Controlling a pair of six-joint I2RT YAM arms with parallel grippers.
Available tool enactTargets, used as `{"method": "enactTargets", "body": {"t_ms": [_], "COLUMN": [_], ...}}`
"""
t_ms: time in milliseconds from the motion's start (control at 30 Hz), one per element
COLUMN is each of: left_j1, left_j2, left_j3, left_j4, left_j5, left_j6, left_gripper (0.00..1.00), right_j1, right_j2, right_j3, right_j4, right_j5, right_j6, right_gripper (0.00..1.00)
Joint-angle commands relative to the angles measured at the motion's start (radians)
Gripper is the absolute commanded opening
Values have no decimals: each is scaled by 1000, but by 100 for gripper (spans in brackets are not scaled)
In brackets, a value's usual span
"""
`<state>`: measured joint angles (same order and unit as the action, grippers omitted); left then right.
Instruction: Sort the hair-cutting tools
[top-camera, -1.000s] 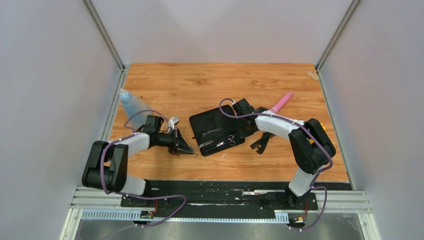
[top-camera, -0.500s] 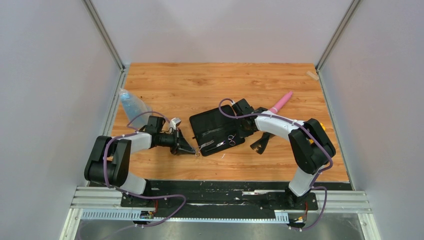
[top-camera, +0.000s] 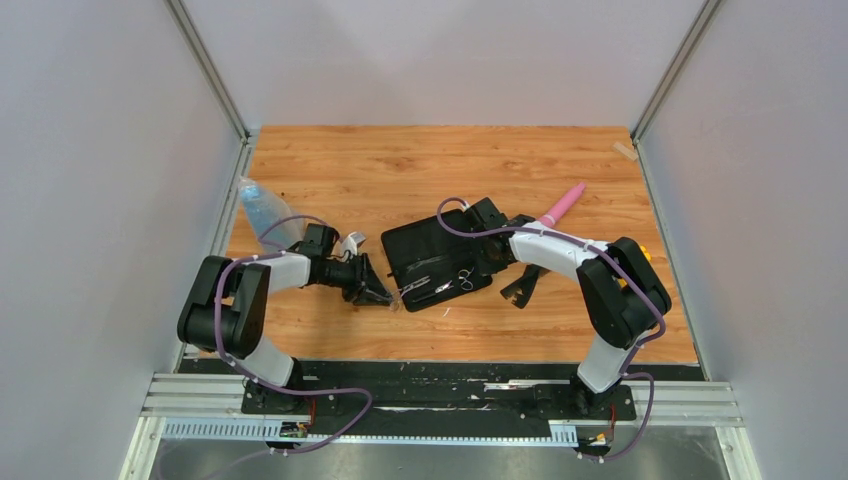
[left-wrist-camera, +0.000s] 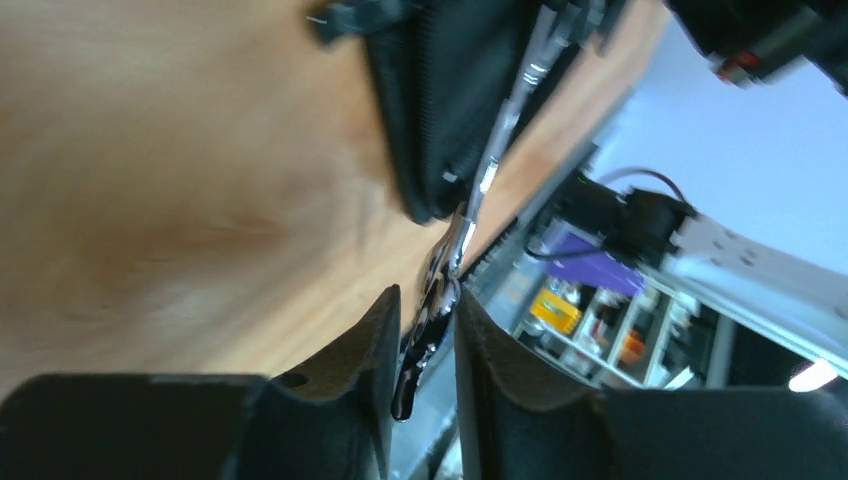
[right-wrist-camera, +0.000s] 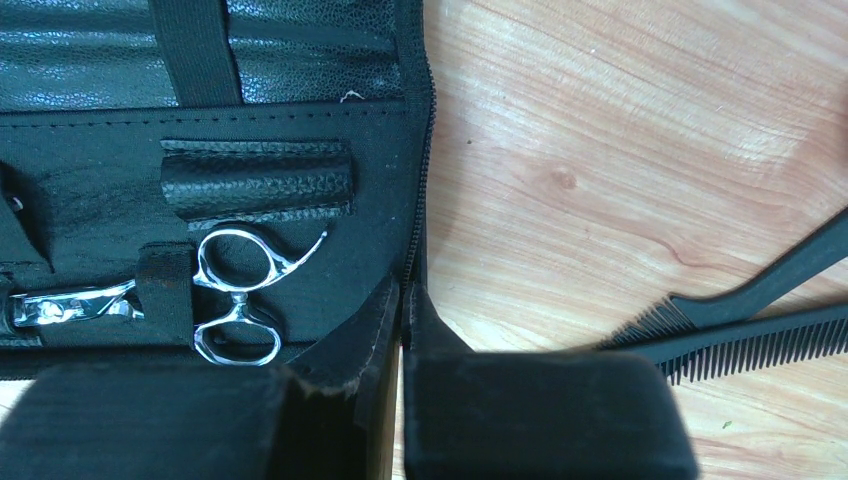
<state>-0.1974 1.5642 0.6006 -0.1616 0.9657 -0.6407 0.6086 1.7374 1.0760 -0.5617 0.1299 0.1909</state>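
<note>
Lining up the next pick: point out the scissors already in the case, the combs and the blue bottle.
scissors in the case (right-wrist-camera: 238, 300): right wrist view, joint between the ring handles.
combs (right-wrist-camera: 770, 338): right wrist view, lower comb's body.
blue bottle (top-camera: 262, 212): top external view, its body.

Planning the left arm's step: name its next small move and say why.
Probably open the left gripper wider and back straight off. Its jaws stand slightly apart around the handles of the scissors, whose blades lie along the black case, and the shut right gripper pins that case's edge.
</note>
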Motion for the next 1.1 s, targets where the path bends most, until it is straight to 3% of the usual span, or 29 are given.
{"method": "enactTargets", "body": {"t_ms": [0,100,333,733,1067], "left_j1": [-9,-14,-37,-73,-98], "left_j2": [15,26,-3,-135,-185], "left_j3": [39,49,67,85,76], "left_j4": [-106,-108,-131,-312,-307], "left_j5": [-253,-290,-347,-672,-698], "left_j6": [31,27,11,46,14], "left_gripper": [38,50,60,62,56], "right_j1": [21,24,31,48,63], "right_j2": [-13,-12,-16,-16,-6], "right_j3": [-5,-4,-3,-2,8], "right_j4": [28,27,25,25,24], "right_j5": [-26,-26,-19,0,7], "right_j6": [-2,-2,-1,-1,2], "right_gripper": [1,1,1,1,1]}}
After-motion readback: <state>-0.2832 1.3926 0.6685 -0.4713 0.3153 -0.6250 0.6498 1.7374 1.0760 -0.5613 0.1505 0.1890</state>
